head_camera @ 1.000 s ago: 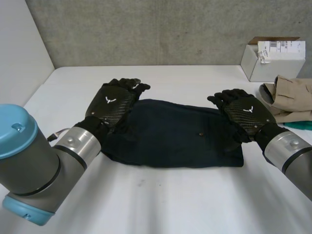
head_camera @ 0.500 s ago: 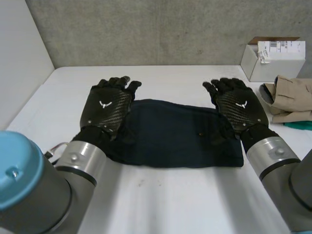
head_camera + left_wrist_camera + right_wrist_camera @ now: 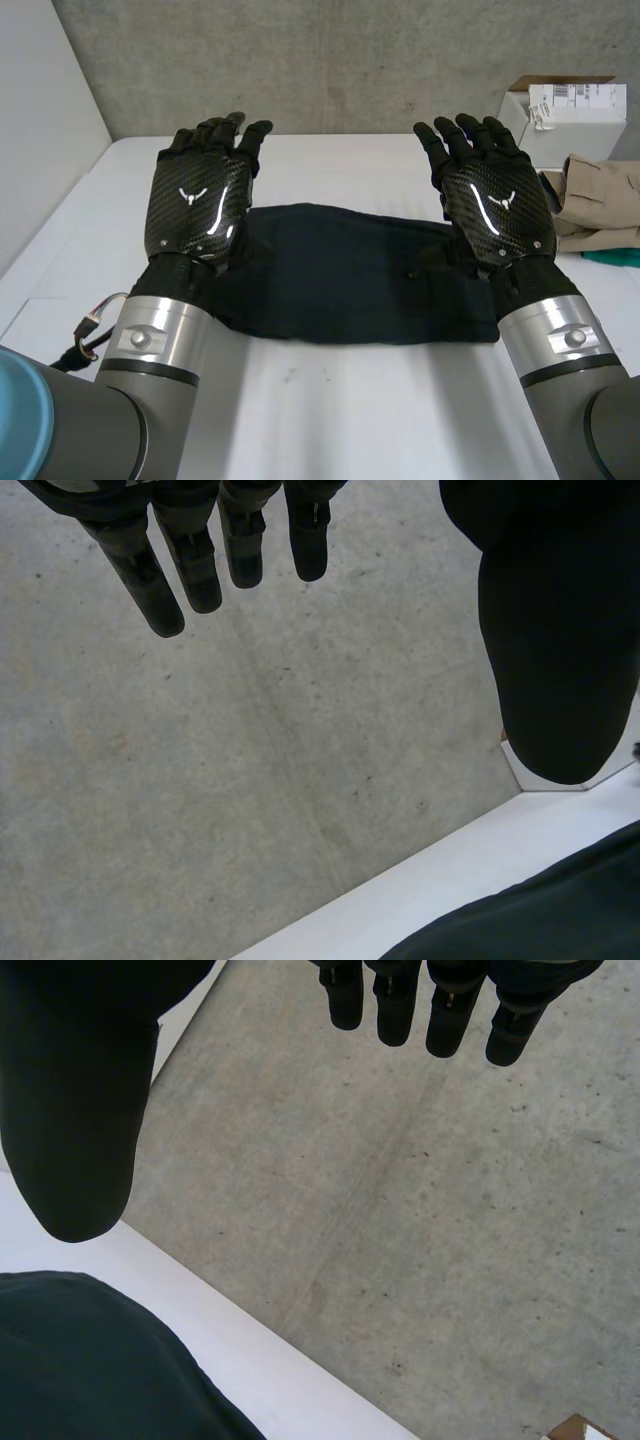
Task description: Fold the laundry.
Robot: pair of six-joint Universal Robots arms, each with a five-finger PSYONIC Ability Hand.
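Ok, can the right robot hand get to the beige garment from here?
Probably yes. The right robot hand hovers open and empty over the right end of the dark cloth. The beige garment lies just beyond that end, with nothing between them.

Head camera looks down from behind onto the counter [image 3: 330, 400]; wrist cameras face the concrete wall [image 3: 250, 780], all sharing the dark cloth [image 3: 340, 270].

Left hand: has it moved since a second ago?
Yes. The left hand has risen higher above the dark cloth, its fingers now overlapping the concrete wall.
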